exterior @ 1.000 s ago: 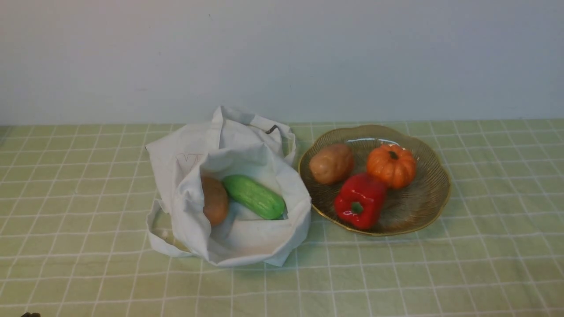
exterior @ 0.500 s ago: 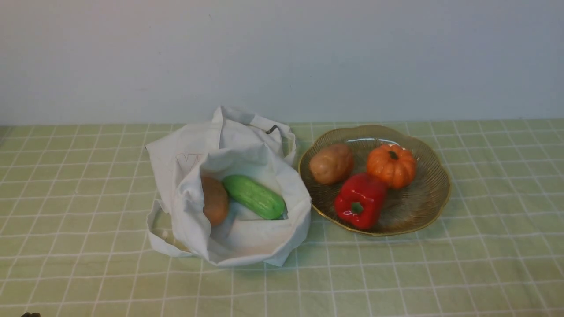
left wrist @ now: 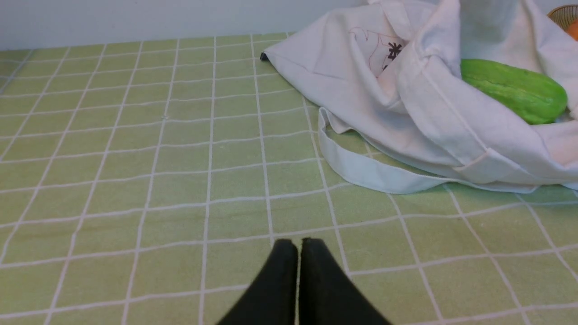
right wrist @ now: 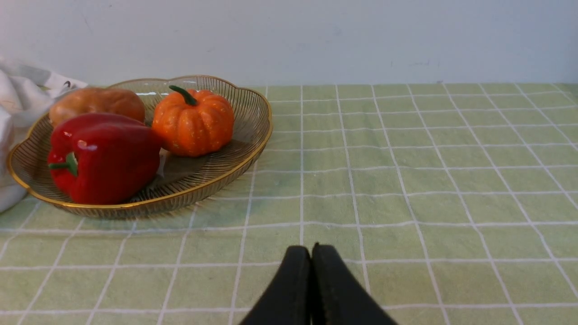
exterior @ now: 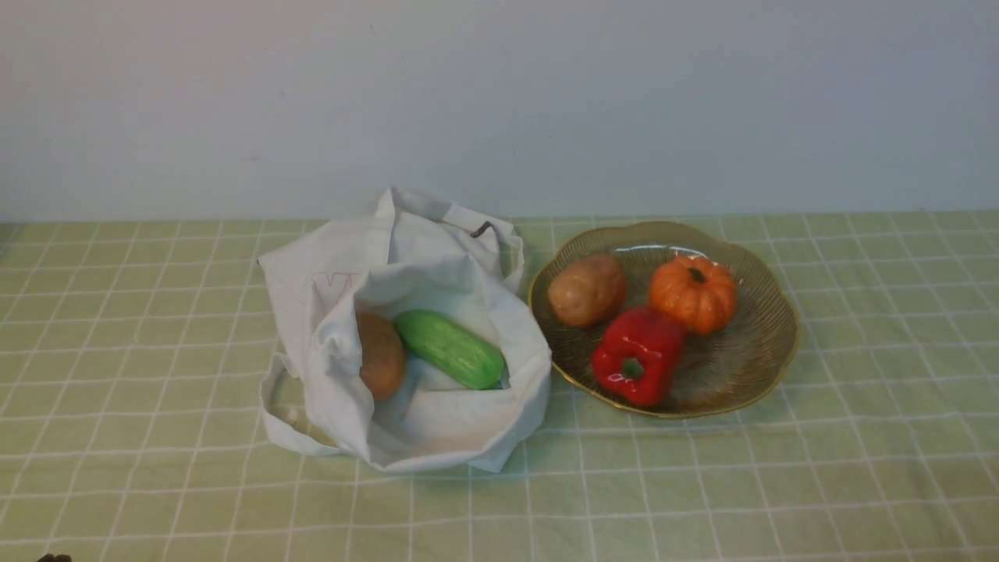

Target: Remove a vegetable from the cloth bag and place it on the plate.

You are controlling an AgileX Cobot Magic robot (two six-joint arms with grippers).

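We see the light tan potato [exterior: 588,290] on the amber plate [exterior: 734,378], out at its ten o'clock side. Sharing the plate with it are an orange pumpkin [exterior: 693,295], between one and two o'clock from the middle, and a red pepper [exterior: 638,355] towards seven o'clock, its green stem facing roughly six. The pepper sits right up against the pumpkin in our view, and the potato lies close by the pepper. At nine o'clock from the plate we have the white cloth bag [exterior: 335,242], slumped on the counter [exterior: 702,499] with its mouth gaping towards us; its edge comes right up to the plate's rim, though we cannot tell whether the two touch. Inside the bag we make out a darker brown potato [exterior: 381,357], partly hidden by a fold at the nine o'clock side of the mouth, and just beside it a green cucumber [exterior: 449,349] lying aslant, one end pointing to ten o'clock and the other to four. One strap [exterior: 293,441] loops onto the checked cloth [exterior: 156,390] at the bag's eight o'clock, and another stands up around one o'clock. Our left claw [left wrist: 300,243] is pressed together with nothing between its tips, and our right claw [right wrist: 311,249] is pressed together and bare too.
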